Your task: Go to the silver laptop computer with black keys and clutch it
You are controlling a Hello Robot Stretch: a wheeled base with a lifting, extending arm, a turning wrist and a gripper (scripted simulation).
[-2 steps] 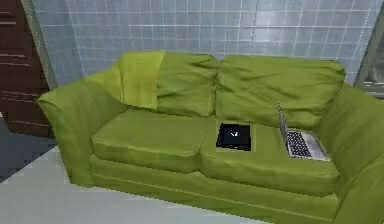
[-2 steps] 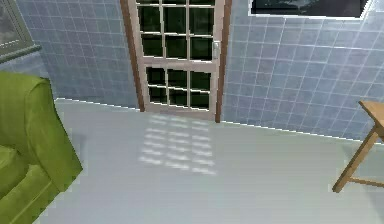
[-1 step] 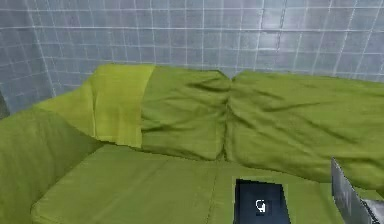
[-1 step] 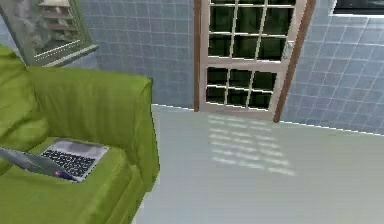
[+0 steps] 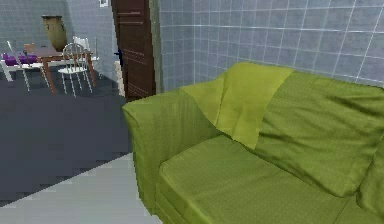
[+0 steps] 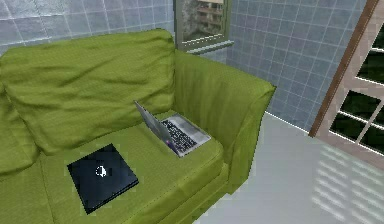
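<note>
Open silver laptop (image 6: 176,131) on green sofa (image 6: 90,90), closed black laptop (image 6: 102,177) beside

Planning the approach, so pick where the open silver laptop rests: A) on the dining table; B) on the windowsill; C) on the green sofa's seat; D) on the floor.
C: the arm side view shows the silver laptop lying open on the seat of the green sofa, with a flat black thing beside it.
</note>
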